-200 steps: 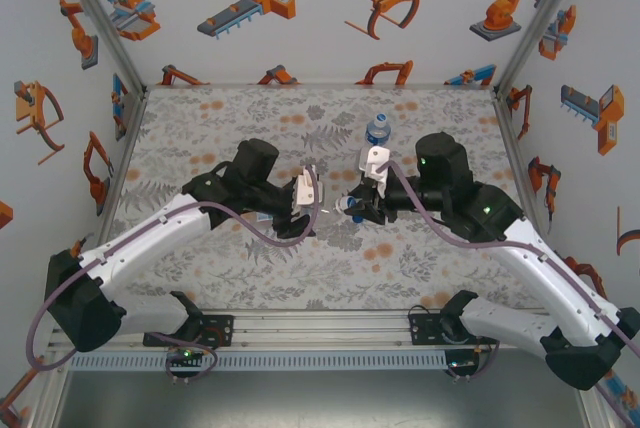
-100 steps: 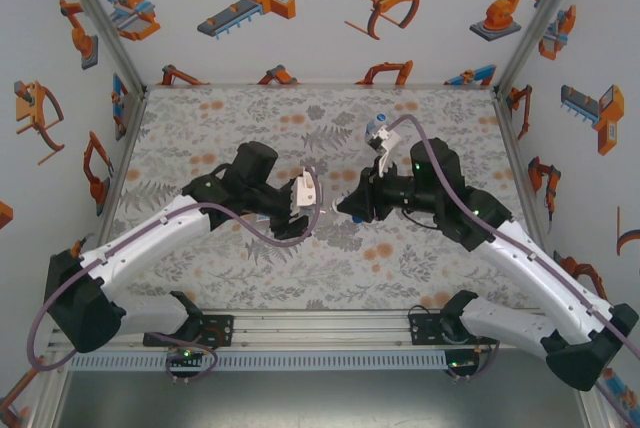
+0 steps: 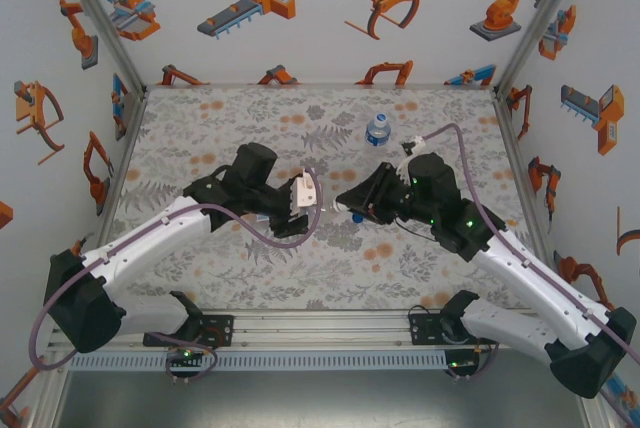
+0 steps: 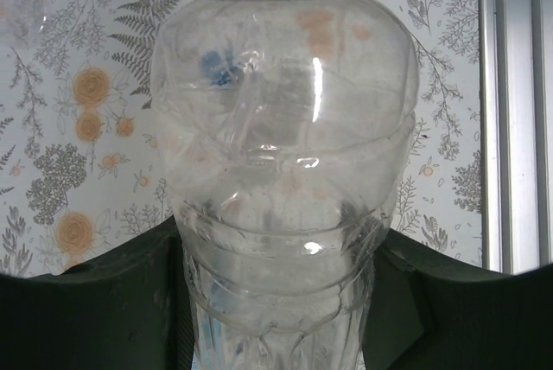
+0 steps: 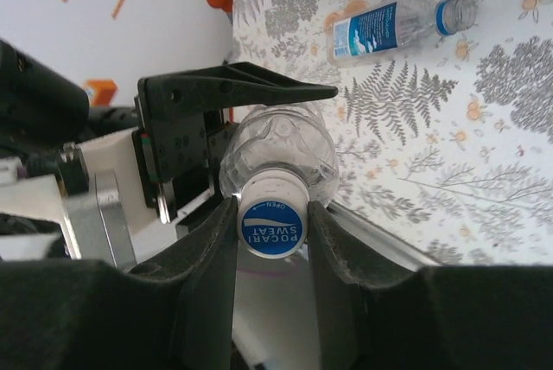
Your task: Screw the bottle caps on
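Note:
A clear bottle (image 4: pixel 285 128) is held level above the mat between my two grippers. My left gripper (image 4: pixel 276 309) is shut on its body, with a dark finger on each side. The bottle's neck (image 5: pixel 281 149) points at my right gripper (image 5: pixel 272 214), which is shut on a blue-and-white bottle cap (image 5: pixel 272 225) seated on the neck. In the top view the left gripper (image 3: pixel 308 210) and the right gripper (image 3: pixel 348 206) face each other mid-table. A second bottle (image 5: pixel 389 28) with a blue-and-white label lies on the mat, its neck showing no cap.
The lying bottle (image 3: pixel 378 130) rests beneath the left gripper on the flowered mat (image 3: pixel 220 118). White walls with orange robot prints enclose the table on three sides. A metal rail (image 3: pixel 320 333) runs along the near edge.
The right wrist has turned about the cap, swinging its camera mount and cable round to the right. The left gripper and the bottle have stayed in place.

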Robot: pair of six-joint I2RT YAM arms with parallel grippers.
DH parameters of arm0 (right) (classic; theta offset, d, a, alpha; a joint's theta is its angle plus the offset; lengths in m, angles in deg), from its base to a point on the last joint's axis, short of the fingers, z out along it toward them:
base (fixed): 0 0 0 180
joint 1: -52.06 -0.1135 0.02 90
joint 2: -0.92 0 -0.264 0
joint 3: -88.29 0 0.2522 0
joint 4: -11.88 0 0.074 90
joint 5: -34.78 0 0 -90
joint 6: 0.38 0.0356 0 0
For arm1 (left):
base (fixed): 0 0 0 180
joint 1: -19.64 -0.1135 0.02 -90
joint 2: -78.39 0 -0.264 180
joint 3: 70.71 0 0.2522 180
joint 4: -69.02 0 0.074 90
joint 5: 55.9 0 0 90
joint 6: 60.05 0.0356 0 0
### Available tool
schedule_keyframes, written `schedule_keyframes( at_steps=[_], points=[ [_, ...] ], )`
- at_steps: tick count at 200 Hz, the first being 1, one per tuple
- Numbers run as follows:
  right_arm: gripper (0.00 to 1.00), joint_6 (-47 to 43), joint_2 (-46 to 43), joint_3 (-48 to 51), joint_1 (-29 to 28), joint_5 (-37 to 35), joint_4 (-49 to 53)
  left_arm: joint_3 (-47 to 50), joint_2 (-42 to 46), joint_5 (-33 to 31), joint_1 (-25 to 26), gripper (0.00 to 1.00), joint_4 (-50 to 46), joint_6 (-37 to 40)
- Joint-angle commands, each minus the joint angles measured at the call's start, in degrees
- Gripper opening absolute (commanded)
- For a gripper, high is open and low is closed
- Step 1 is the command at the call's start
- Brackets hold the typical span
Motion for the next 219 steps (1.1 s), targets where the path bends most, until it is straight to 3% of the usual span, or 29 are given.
schedule_keyframes(
  at_steps=[1,10,26,58,83,119,184,219],
  points=[
    [0.00,7.46,1.59,1.46,-1.06,-1.05,-1.56,-1.30,0.67,7.66,1.30,0.00,8.20,2.59],
    [0.00,7.28,1.64,1.45,-1.07,-0.83,-1.71,-1.34,0.74,7.67,1.30,0.00,8.17,2.94],
    [0.12,5.08,1.40,0.69,-1.07,-1.15,-1.34,-1.26,0.68,7.62,1.28,0.00,7.91,3.41],
    [0.50,-7.77,1.36,-7.25,-1.00,-2.87,6.12,-1.15,1.02,7.66,1.28,0.00,6.54,3.70],
    [0.60,-19.39,1.35,-14.44,-0.55,-3.72,11.81,-0.81,1.58,7.68,1.33,0.00,5.54,3.64],
    [0.61,-42.05,1.65,-20.67,-0.27,-1.94,13.58,-0.69,2.55,8.40,1.36,0.00,3.83,4.14],
    [0.57,-90.23,1.30,-23.43,-0.36,25.70,15.94,-0.21,4.28,10.69,1.30,0.00,2.09,3.66],
    [0.58,-99.90,0.20,-19.64,-0.45,28.84,14.78,-0.12,4.57,11.19,1.36,0.00,1.82,3.00]
  ],
)
